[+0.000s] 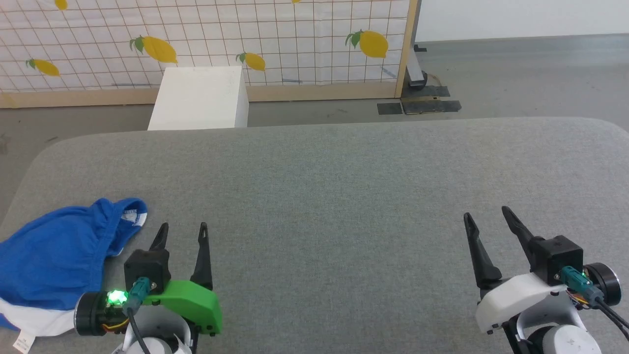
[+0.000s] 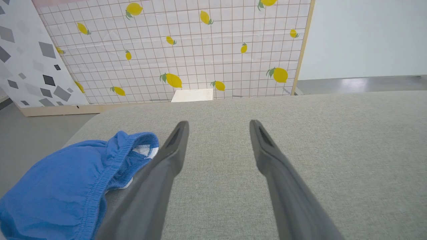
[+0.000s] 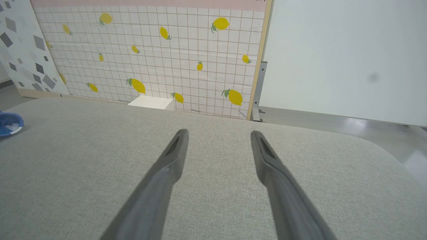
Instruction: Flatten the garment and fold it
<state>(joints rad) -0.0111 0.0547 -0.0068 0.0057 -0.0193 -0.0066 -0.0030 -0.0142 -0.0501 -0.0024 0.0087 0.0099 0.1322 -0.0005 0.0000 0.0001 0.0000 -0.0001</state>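
The garment [image 1: 54,255], bright blue shorts with a white stripe and a small tag, lies bunched at the near left corner of the grey table [image 1: 334,182]. Its elastic waistband curls up toward the table's middle [image 2: 110,160]. My left gripper [image 1: 183,231] stands open just right of the garment, apart from it, with nothing between its fingers [image 2: 218,125]. Far to the right, near the table's front edge, my right gripper [image 1: 486,216] is open and empty too [image 3: 218,133]. A blue tip of the garment [image 3: 10,123] shows at the left edge of the right wrist view.
A white box [image 1: 201,98] stands on the floor behind the table's far edge. Behind it runs a lemon-print grid panel [image 1: 206,44] with a wooden frame. Grey felt stretches between both grippers and out to the rounded right corner [image 1: 604,128].
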